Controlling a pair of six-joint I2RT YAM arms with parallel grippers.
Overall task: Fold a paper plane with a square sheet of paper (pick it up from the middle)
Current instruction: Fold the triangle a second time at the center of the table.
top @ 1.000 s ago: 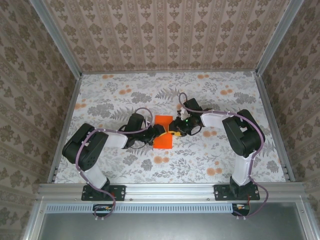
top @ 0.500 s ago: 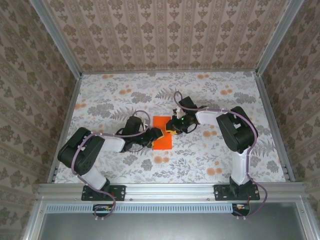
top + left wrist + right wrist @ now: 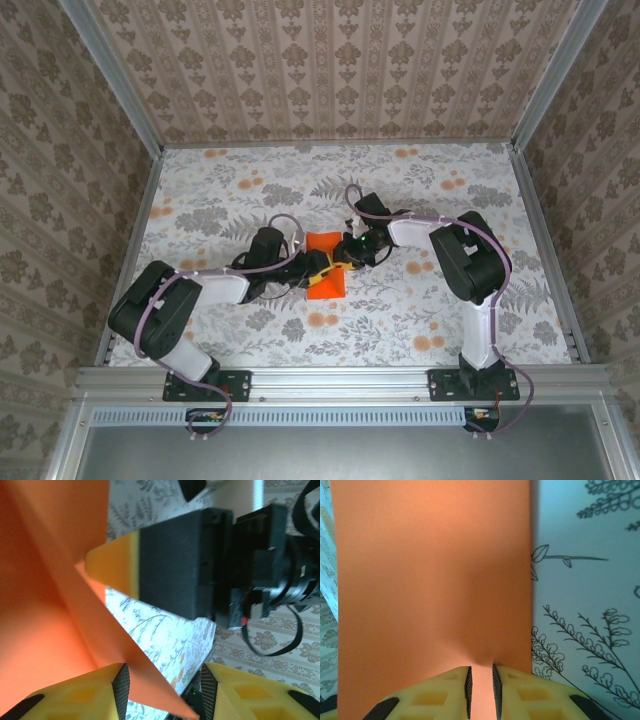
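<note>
The square sheet of paper [image 3: 328,284] is bright orange and lies mid-table as a folded rectangle with one side lifted, not a paper plane. My right gripper [image 3: 347,256] meets it from the right. In the right wrist view the right gripper [image 3: 481,680] is slightly open on the sheet's [image 3: 430,570] face, and the paper puckers at the pads. My left gripper [image 3: 318,268] comes in from the left. In the left wrist view the left gripper [image 3: 162,680] stands open, with a pointed orange flap [image 3: 45,580] running between the jaws against the left pad. The right gripper's yellow fingertip [image 3: 115,565] presses the sheet.
The floral tablecloth [image 3: 450,300] covers the table, with patterned walls on three sides. A metal rail [image 3: 340,378] runs along the near edge by the arm bases. Both arms' forearms lie low over the cloth beside the paper.
The left gripper has risen with its jaws narrowing. The right gripper has moved left and narrowed its jaws on the sheet's face. The paper's upper part has lifted.
</note>
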